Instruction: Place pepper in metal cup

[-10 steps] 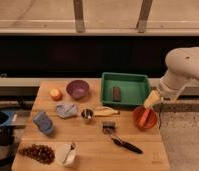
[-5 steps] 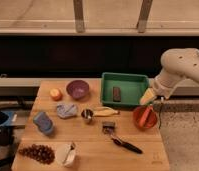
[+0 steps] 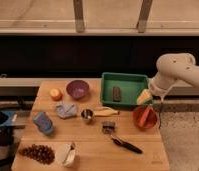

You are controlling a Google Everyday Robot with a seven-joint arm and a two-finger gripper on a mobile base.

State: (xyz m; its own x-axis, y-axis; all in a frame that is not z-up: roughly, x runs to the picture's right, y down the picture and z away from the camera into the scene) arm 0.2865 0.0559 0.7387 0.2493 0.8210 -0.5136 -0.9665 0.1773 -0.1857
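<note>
The pepper [image 3: 146, 115] is slim and red-orange and lies slanted in a round red-orange bowl [image 3: 138, 120] at the table's right edge. The metal cup [image 3: 86, 116] is small and shiny and stands near the middle of the table, well left of the bowl. My gripper [image 3: 144, 96], yellowish at the tip of the white arm [image 3: 175, 70], hangs over the green tray's front right corner, just above and behind the bowl. It is apart from the pepper.
A green tray [image 3: 124, 80] holds a dark bar [image 3: 116, 93]. A purple bowl [image 3: 77, 89], an orange fruit [image 3: 55, 94], a blue cloth [image 3: 67, 110], a banana [image 3: 107, 112], a black utensil [image 3: 125, 145], grapes [image 3: 37, 152] and a white cup [image 3: 66, 154] lie around the table.
My gripper has moved slightly left, from beside the tray's right edge to over its front right corner. Nothing on the table has moved.
</note>
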